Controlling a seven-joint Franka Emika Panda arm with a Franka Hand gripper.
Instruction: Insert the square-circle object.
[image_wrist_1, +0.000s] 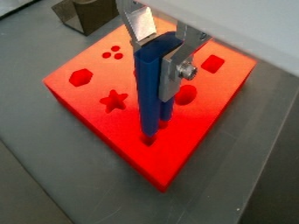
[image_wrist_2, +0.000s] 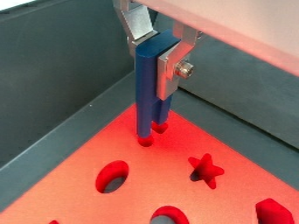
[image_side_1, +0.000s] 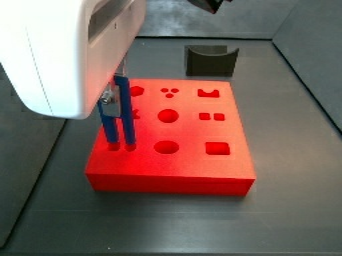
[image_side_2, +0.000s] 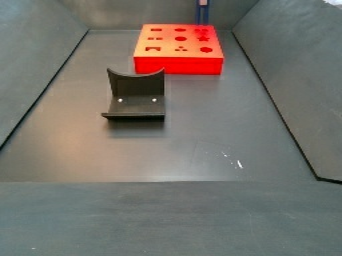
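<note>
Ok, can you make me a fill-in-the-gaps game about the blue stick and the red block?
1. The gripper holds the square-circle object upright between its ____.
2. The object's lower end touches the top of the ____ block.
3. In a side view, the dark curved holder stands on the floor, ____ from the block.
4. The peg's colour is ____.

Missing words: fingers; red; apart; blue

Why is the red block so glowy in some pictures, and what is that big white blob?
In both wrist views the red block glows, overexposed around the tall dark-blue two-rod peg held by the end effector. In a side view the blurry white blob is the arm's body, too near the camera. In a side view the grey floor shows small glare.
</note>
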